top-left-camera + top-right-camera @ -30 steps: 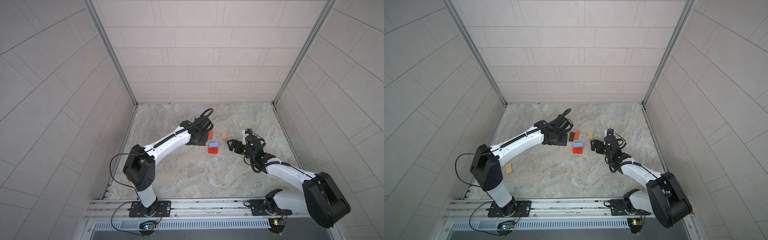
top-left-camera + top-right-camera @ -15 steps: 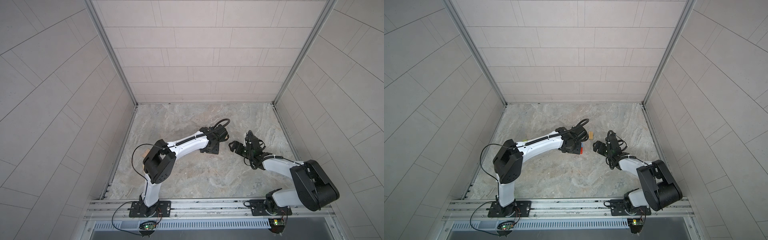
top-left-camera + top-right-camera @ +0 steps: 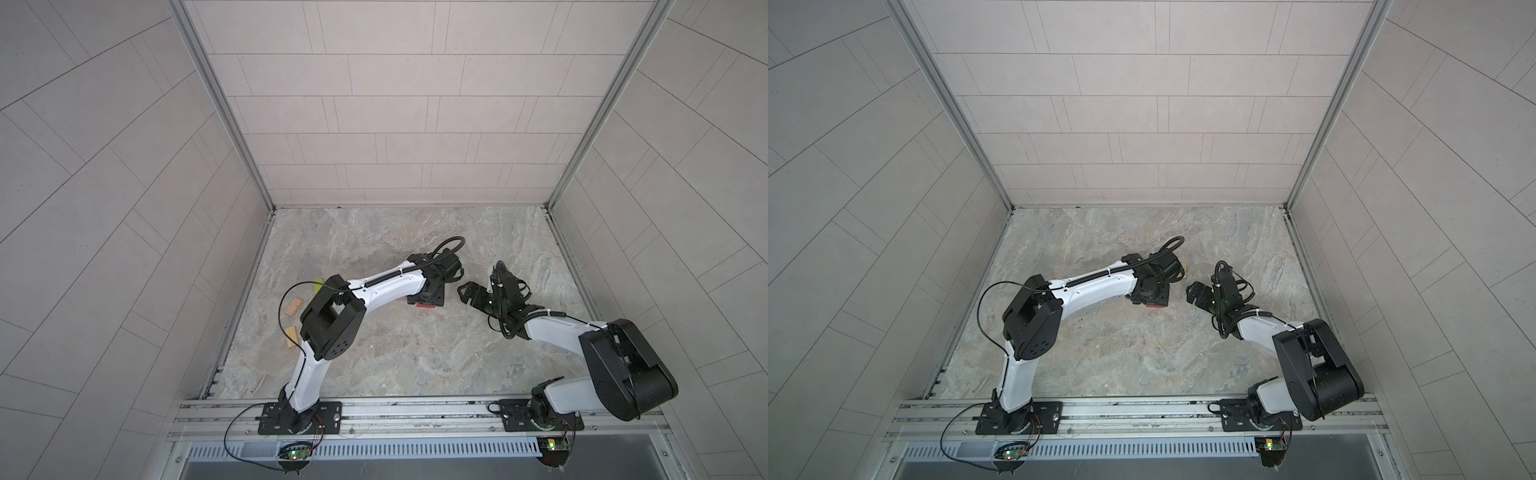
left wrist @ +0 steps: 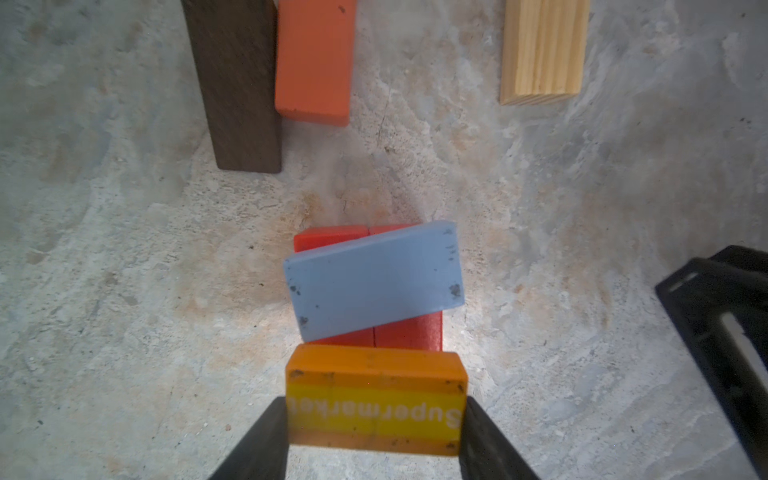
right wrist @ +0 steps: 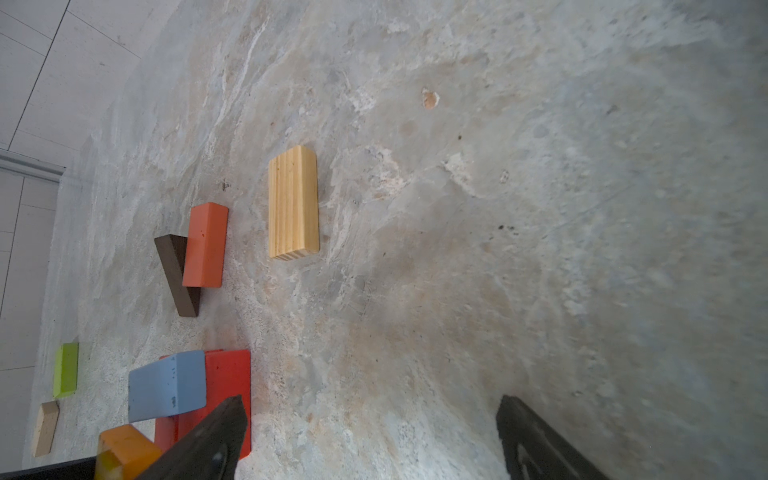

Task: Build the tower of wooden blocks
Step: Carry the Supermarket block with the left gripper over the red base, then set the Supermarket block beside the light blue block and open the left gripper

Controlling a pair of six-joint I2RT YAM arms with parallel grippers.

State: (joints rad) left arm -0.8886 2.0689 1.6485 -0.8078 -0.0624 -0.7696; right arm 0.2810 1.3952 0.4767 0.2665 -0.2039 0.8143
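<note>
The left gripper [image 4: 374, 440] pinches an orange block [image 4: 376, 405] between its fingers, hovering just beside the tower [image 4: 370, 286] near the table's [image 4: 124, 291] middle: a skewed light blue block [image 4: 374, 280] across two red blocks [image 4: 409, 336]. It should settle flat beside the blue one. The right gripper [image 5: 370, 436] waits, fingers spread.

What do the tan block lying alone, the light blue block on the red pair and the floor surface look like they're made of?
Tan block: bare, unpainted wood; straight grain lines run its length, end grain visible.
Light blue block: likely wood under matte paint; chipped dark spots at the corners.
Floor: looks like mottled grey-beige stone or a stone-print laminate, matte; which one can't be told from here.
</note>
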